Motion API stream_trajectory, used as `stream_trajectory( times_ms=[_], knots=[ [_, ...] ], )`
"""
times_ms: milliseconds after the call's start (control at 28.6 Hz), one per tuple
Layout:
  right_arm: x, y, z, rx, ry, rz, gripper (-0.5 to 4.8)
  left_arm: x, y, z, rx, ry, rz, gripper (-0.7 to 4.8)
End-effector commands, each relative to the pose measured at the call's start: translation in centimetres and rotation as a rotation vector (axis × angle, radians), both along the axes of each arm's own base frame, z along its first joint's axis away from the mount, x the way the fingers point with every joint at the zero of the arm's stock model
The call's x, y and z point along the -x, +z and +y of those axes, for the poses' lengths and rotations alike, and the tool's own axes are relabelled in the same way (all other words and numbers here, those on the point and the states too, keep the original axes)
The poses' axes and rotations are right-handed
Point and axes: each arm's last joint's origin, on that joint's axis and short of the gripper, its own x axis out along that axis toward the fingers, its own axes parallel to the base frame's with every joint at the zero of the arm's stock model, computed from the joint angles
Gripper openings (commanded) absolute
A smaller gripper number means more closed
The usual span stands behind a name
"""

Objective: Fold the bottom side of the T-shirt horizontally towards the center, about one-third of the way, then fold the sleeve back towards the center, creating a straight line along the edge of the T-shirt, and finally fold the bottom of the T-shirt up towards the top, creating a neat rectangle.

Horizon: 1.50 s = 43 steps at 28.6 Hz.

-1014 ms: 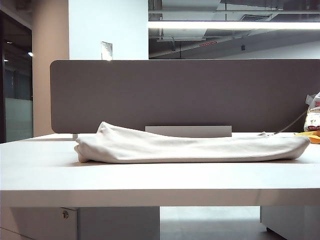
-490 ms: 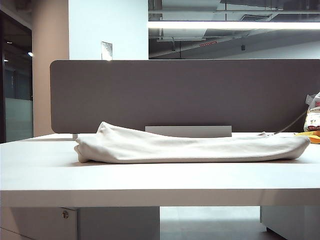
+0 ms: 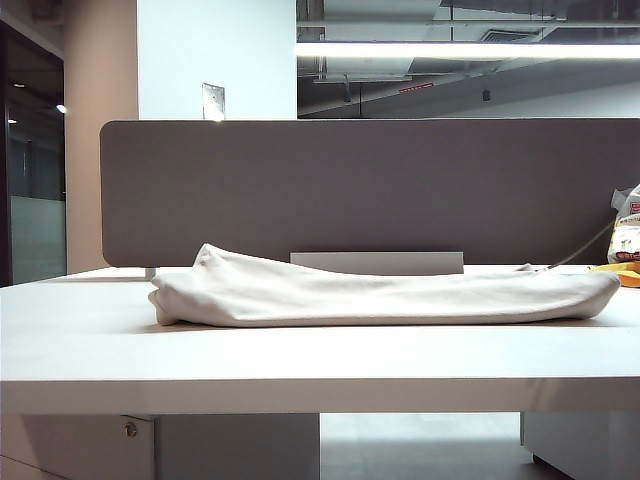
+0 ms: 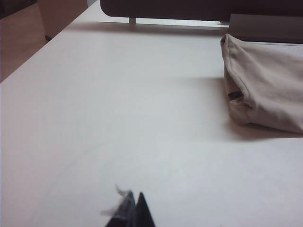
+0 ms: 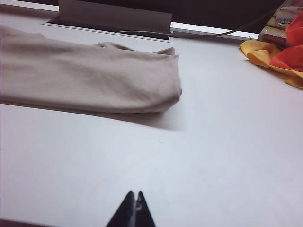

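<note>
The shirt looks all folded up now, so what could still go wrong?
The T-shirt lies in a puffy bundle, not a flat rectangle, so its loose layers might spring open. The yellow cloth lies near its end, apart for now; a later reach there might snag it. Both the left gripper and right gripper are shut and off the shirt, so nothing presses it flat.

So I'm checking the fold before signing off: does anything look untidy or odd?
Nothing is spilled or damaged. The T-shirt lies folded in a long bundle on the table, one end bunched higher. Both hands, left hand and right hand, are shut and clear of it.
</note>
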Motion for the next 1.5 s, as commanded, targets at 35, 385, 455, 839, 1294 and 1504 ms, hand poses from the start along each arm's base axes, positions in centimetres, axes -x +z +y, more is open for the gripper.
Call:
stream_trajectory(
  times_ms=[35,385,455,839,1294,1504],
  knots=[
    [-0.04,-0.02,-0.09,0.009,-0.032,-0.009,-0.05,-0.02,-0.18,-0.01,0.004,-0.002,0.008,-0.05],
    [-0.04,-0.02,-0.18,-0.024,-0.069,-0.007,-0.05,-0.02,-0.18,-0.01,0.004,-0.002,0.008,-0.05],
    [-0.05,0.00,-0.17,-0.035,-0.070,-0.009,-0.05,-0.02,-0.18,-0.01,0.004,-0.002,0.008,-0.05],
    [-0.08,0.33,-0.17,-0.044,-0.065,-0.042,-0.05,-0.02,-0.18,-0.01,0.004,-0.002,0.008,-0.06],
    [-0.08,0.33,-0.17,-0.044,-0.065,-0.042,-0.05,-0.02,-0.18,-0.01,0.004,-0.002,0.008,-0.06],
    [-0.08,0.33,-0.17,-0.044,-0.065,-0.042,-0.05,-0.02,-0.18,-0.01,0.004,-0.002,0.008,-0.05]
  ],
)
